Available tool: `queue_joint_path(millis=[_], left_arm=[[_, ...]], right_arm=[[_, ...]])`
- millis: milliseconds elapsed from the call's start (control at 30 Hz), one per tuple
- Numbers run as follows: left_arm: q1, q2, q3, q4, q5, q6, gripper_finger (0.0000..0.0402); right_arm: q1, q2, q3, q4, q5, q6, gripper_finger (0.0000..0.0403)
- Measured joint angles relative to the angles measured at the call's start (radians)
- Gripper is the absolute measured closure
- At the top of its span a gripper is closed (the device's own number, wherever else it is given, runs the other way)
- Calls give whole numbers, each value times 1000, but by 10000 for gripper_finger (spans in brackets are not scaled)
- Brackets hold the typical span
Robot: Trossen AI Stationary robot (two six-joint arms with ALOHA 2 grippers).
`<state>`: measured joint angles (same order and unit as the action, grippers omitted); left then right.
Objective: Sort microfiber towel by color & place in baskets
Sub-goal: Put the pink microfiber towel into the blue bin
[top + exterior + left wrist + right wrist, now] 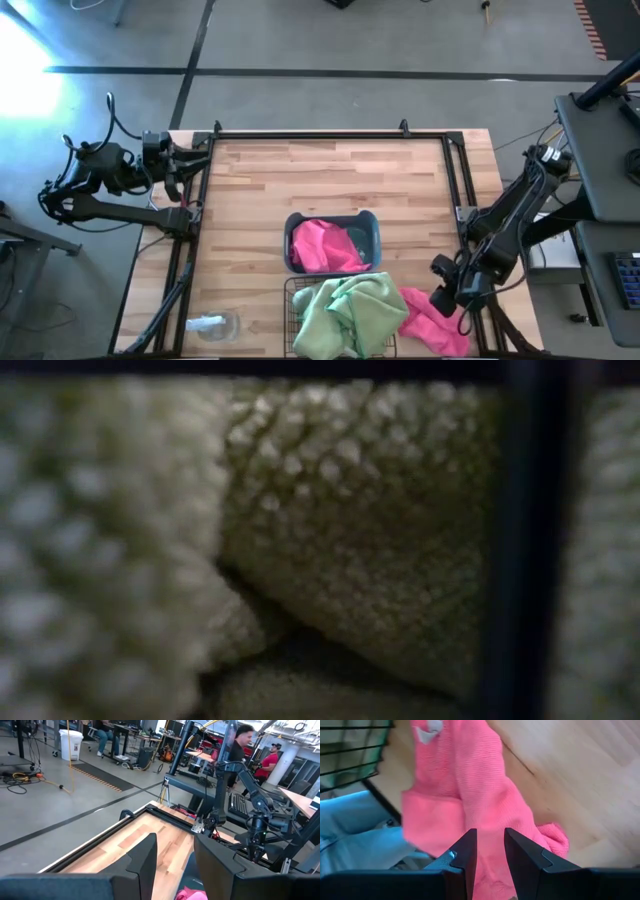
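Grey workshop floor runs all round the butcher-block table (330, 190), with desks and people beyond its far side. At the far left edge the left gripper (196, 163) waits over the rail, fingers (145, 862) parted a moderate way with nothing between them. Near the left front corner lies a small clear-and-white object (212, 325). Mid-table sits the blue-grey bin (368, 228), holding a crumpled pink towel (325, 247). Just in front of it, at the near edge, the wire basket (291, 300) is heaped with sage green towels (350, 312) that spill over its rim; their nubby weave fills the low view. Touching their right side, another pink towel (432, 320) lies rumpled on the table's near right. The right gripper (490, 851) hovers right over it, fingers a narrow gap apart; whether they pinch the cloth I cannot tell.
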<state>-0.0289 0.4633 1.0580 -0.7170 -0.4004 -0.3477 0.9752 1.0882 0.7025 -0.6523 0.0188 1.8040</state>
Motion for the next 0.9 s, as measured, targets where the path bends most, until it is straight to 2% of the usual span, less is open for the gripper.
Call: queue_joint_path(millis=[467,800,900], left_arm=[[0,0,0,-1,0,18,286],[0,0,0,-1,10,15,286],[0,0,0,0,21,15,286]], right_arm=[[0,186,0,185,-90,38,309],[0,302,0,232,-244,37,309],[0,329,0,251,-262,35,309]])
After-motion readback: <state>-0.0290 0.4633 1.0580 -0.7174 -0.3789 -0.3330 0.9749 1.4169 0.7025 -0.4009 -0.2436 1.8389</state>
